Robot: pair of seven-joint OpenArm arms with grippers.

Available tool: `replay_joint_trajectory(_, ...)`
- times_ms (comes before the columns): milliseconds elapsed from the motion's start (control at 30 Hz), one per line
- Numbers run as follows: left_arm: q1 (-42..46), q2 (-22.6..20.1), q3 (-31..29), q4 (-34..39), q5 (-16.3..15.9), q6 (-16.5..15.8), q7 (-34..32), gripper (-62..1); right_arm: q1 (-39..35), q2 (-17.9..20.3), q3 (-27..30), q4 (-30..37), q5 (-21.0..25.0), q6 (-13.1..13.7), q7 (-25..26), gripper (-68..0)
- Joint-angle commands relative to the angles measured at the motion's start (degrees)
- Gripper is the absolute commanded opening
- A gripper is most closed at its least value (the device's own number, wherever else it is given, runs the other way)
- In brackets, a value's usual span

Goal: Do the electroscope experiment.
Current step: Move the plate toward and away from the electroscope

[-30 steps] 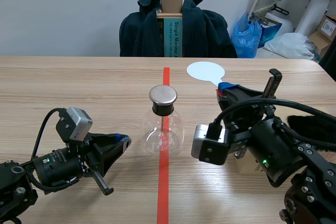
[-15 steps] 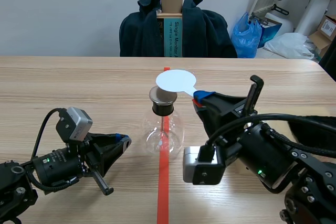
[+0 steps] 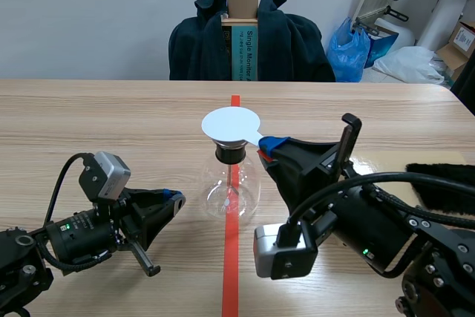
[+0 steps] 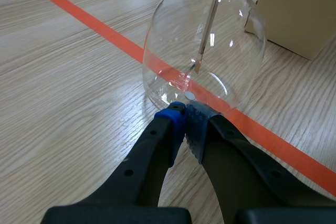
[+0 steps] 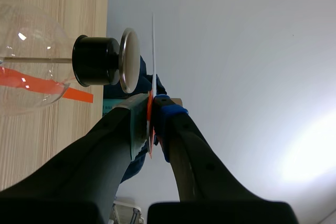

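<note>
R gripper (image 5: pixel 152 107) clamped white disc (image 3: pixel 228 124) above cap (image 5: pixel 128 60) of flask (image 3: pixel 230 191); next probably needed drawing back to the right. L gripper's (image 4: pixel 185 114) jaws were together, empty.

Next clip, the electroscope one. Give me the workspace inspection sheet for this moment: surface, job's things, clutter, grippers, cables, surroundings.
Surface: wooden table with an orange-red tape line down its middle.
Job's things: glass flask upright on the tape line, with a black stopper and metal cap on top. A white disc is held over the cap, with a gap between them. A black furry cloth lies by the right arm.
Clutter: tan box beyond the flask.
Grippers: right gripper shut on the white disc's handle. Left gripper shut on nothing, tips at the flask's base.
Cables: left arm cable and right arm cable, both looped above the table.
Surroundings: chair with dark jacket, blue bag.
</note>
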Motion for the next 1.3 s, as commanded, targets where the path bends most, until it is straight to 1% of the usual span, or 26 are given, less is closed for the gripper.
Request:
replay_joint_trajectory(0,-0.46,0.57,-0.31,1.03,-0.61,-0.11,-0.94,-57.7,0.66,0.44,0.35,0.81,0.44,-0.79,0.20,-66.7)
replay_joint_trajectory(267,-0.46,0.57,-0.31,1.03,-0.61,-0.11,-0.94,-57.7,0.66,0.44,0.35,0.81,0.46,-0.59,-0.09,-66.7)
replay_joint_trajectory(467,-0.46,0.57,-0.31,1.03,-0.61,-0.11,-0.94,-57.7,0.66,0.44,0.37,0.81,0.46,-0.59,-2.78,-66.7)
replay_joint_trajectory(967,-0.46,0.57,-0.31,1.03,-0.61,-0.11,-0.94,-57.7,0.66,0.44,0.37,0.81,0.55,-0.59,-19.34,-66.7)
replay_joint_trajectory(1267,-0.46,0.57,-0.31,1.03,-0.63,-0.11,-0.96,-57.7,0.66,0.44,0.37,0.81,0.92,-0.59,-26.10,-66.7)
